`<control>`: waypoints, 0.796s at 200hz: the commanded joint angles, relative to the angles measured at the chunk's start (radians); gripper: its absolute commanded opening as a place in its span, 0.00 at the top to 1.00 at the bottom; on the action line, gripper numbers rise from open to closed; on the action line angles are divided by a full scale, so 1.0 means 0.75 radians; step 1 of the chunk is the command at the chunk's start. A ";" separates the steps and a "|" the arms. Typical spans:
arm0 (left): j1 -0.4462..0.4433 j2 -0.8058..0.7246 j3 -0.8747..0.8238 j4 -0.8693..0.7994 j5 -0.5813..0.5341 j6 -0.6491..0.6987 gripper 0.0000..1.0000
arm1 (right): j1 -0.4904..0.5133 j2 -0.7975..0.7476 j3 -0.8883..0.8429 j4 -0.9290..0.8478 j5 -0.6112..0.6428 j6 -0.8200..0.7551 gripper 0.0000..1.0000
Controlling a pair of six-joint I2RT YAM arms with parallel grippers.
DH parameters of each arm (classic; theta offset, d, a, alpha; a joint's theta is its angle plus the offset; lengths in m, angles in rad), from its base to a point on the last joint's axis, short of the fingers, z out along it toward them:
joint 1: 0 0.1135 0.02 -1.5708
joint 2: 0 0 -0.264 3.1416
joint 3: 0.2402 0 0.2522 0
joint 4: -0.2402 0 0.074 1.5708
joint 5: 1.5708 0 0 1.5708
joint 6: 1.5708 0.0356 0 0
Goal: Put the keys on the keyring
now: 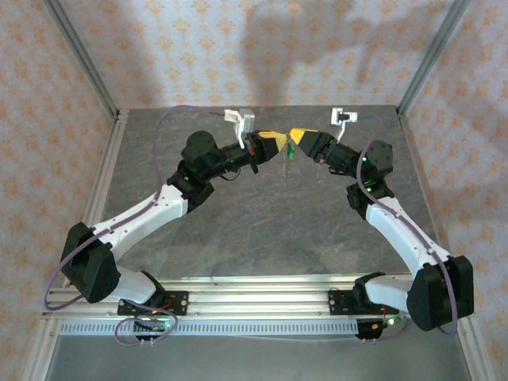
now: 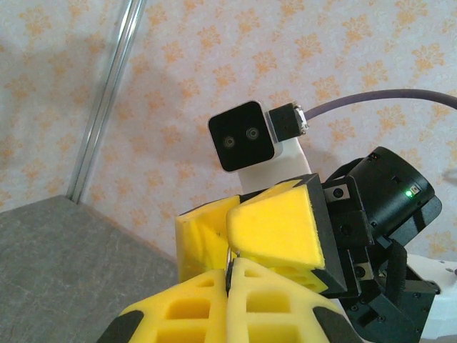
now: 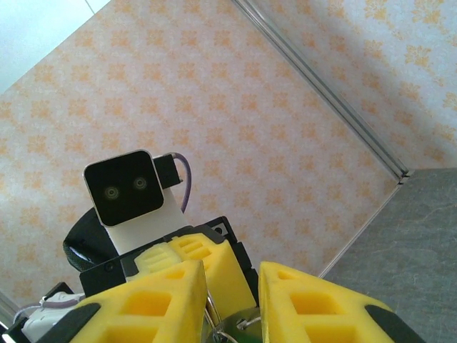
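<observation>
Grippers meet above the far middle of the grey table (image 1: 238, 230). Left gripper (image 2: 230, 275): pads pressed shut on a thin metal sliver. Right gripper (image 3: 232, 286): narrow gap around the thin pale wire keyring (image 3: 213, 312). Judgement: hold the left rigid and keep the right's squeeze gentle and aligned.

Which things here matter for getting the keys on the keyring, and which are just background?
Job:
- keyring, likely the thin wire pinched in the shut left gripper
- right gripper, facing it
- green bit between the right fingers, unclear what it is

Background:
- table
- patterned walls
- metal frame
- purple cable
</observation>
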 commanded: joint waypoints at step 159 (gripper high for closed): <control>0.000 0.011 0.045 0.088 0.004 -0.006 1.00 | 0.017 0.027 -0.013 -0.010 -0.003 -0.078 0.59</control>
